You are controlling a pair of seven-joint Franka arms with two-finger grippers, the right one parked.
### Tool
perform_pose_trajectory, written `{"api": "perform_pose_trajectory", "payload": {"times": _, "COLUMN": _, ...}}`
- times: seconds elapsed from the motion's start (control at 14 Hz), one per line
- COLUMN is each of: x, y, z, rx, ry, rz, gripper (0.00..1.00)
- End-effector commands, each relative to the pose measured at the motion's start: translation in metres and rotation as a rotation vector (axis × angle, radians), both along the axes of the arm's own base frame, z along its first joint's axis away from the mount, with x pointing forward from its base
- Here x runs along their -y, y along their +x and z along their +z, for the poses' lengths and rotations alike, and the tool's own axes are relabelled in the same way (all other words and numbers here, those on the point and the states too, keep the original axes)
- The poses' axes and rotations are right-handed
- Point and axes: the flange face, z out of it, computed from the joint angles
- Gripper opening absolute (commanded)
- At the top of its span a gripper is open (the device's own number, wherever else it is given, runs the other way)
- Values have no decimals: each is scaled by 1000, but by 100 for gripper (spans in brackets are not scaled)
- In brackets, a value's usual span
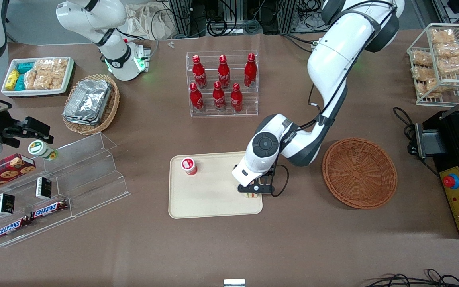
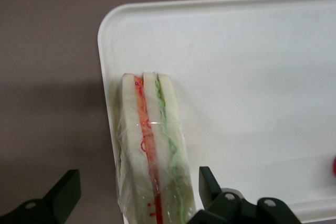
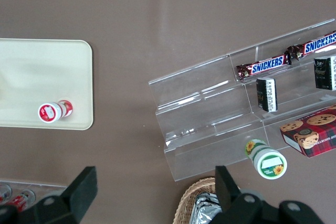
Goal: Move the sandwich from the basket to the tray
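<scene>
claw [image 1: 254,190] low over the tray [image 1: 209,203], at the tray's end nearest the basket [image 1: 359,173]. its two fingers [image 2: 211,184] are spread, one on each side of the sandwich [image 2: 152,156], with a visible gap on both sides; not pinching it. sandwich lies on the tray just inside the rim, near a rounded corner, wrapped in clear film, red and green filling lines showing between pale bread slices. basket sits on the worktop [image 1: 293,247] beside the tray, toward the working arm's end, apart from it. a small red-lidded cup [image 1: 189,166] stands on the tray toward the parked arm's end, well apart from the sandwich.
</scene>
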Motion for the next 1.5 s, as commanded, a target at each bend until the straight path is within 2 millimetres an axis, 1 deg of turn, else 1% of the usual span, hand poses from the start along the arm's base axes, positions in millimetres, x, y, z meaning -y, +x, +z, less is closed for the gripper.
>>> {"api": "perform_pose_trajectory", "payload": {"times": 0.0, "x": -5, "y": 1, "z": 41, "rx": 26, "ry": 13, "rz": 10, "gripper": 100}}
{"api": "perform_pose_trajectory", "payload": {"times": 0.14, "x": -15, "y": 0, "z": 68, "rx": 17, "ry": 49, "rz": 12, "gripper": 100}}
{"api": "perform_pose_trajectory", "payload": {"times": 0.21, "x": -26, "y": 1, "z": 87, "rx": 6, "ry": 70, "rz": 19, "gripper": 100}}
{"api": "perform_pose_trajectory", "payload": {"times": 0.29, "x": -42, "y": 6, "z": 106, "rx": -6, "ry": 73, "rz": 53, "gripper": 100}}
{"api": "perform_pose_trajectory", "payload": {"times": 0.43, "x": -75, "y": 7, "z": 147, "rx": -9, "ry": 91, "rz": 93, "gripper": 100}}
{"api": "perform_pose_trajectory", "payload": {"times": 0.5, "x": -98, "y": 9, "z": 161, "rx": -2, "ry": 94, "rz": 120, "gripper": 100}}
{"api": "perform_pose_trajectory", "payload": {"times": 0.64, "x": -121, "y": -11, "z": 194, "rx": 22, "ry": 104, "rz": 139, "gripper": 100}}
{"api": "perform_pose_trajectory", "payload": {"times": 0.71, "x": -148, "y": -15, "z": 210, "rx": 34, "ry": 111, "rz": 172, "gripper": 100}}
{"api": "perform_pose_trajectory", "payload": {"times": 0.79, "x": -166, "y": -22, "z": 229, "rx": 53, "ry": 111, "rz": 189, "gripper": 100}}
{"api": "perform_pose_trajectory", "payload": {"times": 0.93, "x": -190, "y": -37, "z": 258, "rx": 50, "ry": 99, "rz": 229, "gripper": 100}}
{"api": "perform_pose_trajectory", "payload": {"times": 1.07, "x": -211, "y": -46, "z": 278, "rx": 23, "ry": 128, "rz": 235, "gripper": 100}}
{"api": "perform_pose_trajectory", "payload": {"times": 1.14, "x": -232, "y": -45, "z": 288, "rx": 19, "ry": 134, "rz": 212, "gripper": 100}}
{"api": "perform_pose_trajectory", "payload": {"times": 1.21, "x": -258, "y": -43, "z": 296, "rx": -2, "ry": 136, "rz": 175, "gripper": 100}}
{"api": "perform_pose_trajectory", "payload": {"times": 1.36, "x": -296, "y": -51, "z": 315, "rx": -40, "ry": 124, "rz": 91, "gripper": 100}}
{"api": "perform_pose_trajectory", "payload": {"times": 1.43, "x": -316, "y": -52, "z": 319, "rx": -54, "ry": 130, "rz": 65, "gripper": 100}}
